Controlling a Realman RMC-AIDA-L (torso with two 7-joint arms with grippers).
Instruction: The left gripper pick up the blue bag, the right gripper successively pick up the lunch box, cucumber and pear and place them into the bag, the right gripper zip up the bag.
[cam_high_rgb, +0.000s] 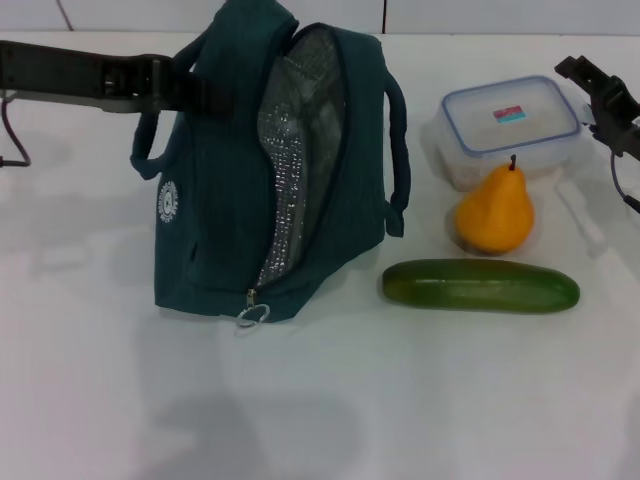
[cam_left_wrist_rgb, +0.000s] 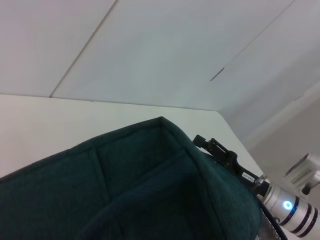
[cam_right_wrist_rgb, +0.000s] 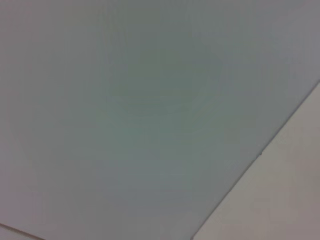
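The blue bag (cam_high_rgb: 215, 190) stands upright at the table's left-centre, its mouth open and the silver foil lining showing. My left gripper (cam_high_rgb: 183, 86) reaches in from the left and is shut on the bag's top handle; the bag's fabric (cam_left_wrist_rgb: 140, 190) fills the lower half of the left wrist view. The ring zipper pull (cam_high_rgb: 252, 315) hangs at the bag's front bottom. Right of the bag, the lunch box (cam_high_rgb: 510, 125) lies farthest back. The pear (cam_high_rgb: 495, 212) stands in front of it, and the cucumber (cam_high_rgb: 480, 285) lies nearest. My right gripper (cam_high_rgb: 592, 86) (cam_left_wrist_rgb: 220, 152) hovers just right of the lunch box.
The white table (cam_high_rgb: 330, 400) stretches in front of the bag and food. A wall with panel seams rises behind the table's far edge. The right wrist view shows the grey wall and the table's edge.
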